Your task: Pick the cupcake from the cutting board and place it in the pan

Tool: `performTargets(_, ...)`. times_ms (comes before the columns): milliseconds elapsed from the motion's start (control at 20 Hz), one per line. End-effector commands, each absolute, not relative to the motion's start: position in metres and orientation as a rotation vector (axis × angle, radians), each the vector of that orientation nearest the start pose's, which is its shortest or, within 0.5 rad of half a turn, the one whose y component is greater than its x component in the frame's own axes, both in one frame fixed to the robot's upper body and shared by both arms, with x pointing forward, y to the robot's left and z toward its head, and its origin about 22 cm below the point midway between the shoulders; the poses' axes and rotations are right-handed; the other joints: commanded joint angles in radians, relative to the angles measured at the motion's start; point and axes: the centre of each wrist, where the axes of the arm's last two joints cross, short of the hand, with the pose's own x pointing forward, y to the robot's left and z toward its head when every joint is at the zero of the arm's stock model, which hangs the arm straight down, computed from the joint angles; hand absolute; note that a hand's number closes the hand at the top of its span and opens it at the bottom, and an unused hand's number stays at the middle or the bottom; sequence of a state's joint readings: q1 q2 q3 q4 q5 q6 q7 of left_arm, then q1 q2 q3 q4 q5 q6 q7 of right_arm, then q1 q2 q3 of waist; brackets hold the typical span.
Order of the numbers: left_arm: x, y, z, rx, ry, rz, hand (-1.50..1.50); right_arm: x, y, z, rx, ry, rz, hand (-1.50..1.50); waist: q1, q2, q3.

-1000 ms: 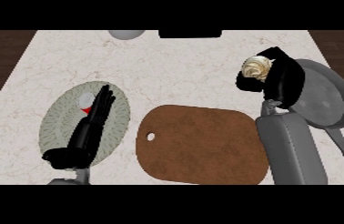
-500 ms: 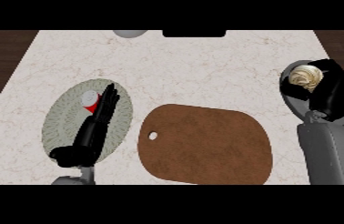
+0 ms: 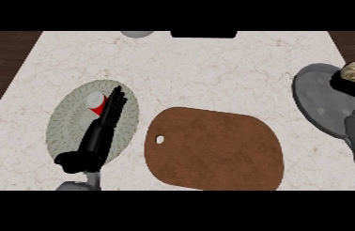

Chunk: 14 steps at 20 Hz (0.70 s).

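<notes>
No text, label or number can be read anywhere (the red-and-white can (image 3: 96, 103) included).

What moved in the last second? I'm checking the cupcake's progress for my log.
The cream-frosted cupcake travelled right with the right robot hand, across the grey round pan, to the view's right edge. The brown oval cutting board, the left robot hand and the pale oval plate stayed put.

You see a pale marble counter (image 3: 208, 70) carrying a green plate (image 3: 66, 127) at left, a brown cutting board (image 3: 218, 150) centrally, and a grey pan (image 3: 322, 105) at right.
</notes>
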<state>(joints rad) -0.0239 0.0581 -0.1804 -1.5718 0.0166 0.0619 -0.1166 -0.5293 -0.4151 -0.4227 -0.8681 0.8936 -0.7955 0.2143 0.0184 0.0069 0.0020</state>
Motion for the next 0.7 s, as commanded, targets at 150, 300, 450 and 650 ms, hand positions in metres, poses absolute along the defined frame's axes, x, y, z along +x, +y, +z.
performTargets(150, 0.24, 0.196, 0.008, -0.092, -1.709, -0.159, 0.0, 0.345, -0.449, 0.045, -1.656, -1.243, -0.138, 1.5, 0.014, 0.005, 0.002)
performTargets(300, 0.252, 0.199, 0.016, -0.081, -1.736, -0.165, 0.0, 0.337, -0.461, 0.035, -1.4, -1.009, -0.066, -1.5, 0.024, 0.014, 0.002)
performTargets(450, 0.244, 0.194, 0.01, -0.12, -1.713, -0.177, 0.0, 0.334, -0.462, 0.026, -1.291, -0.91, 0.122, -1.5, 0.045, 0.016, 0.003)
performTargets(650, 0.253, 0.2, 0.009, -0.114, -1.705, -0.171, 0.0, 0.346, -0.462, 0.04, -1.099, -1.037, 0.06, -1.5, 0.037, 0.018, 0.004)
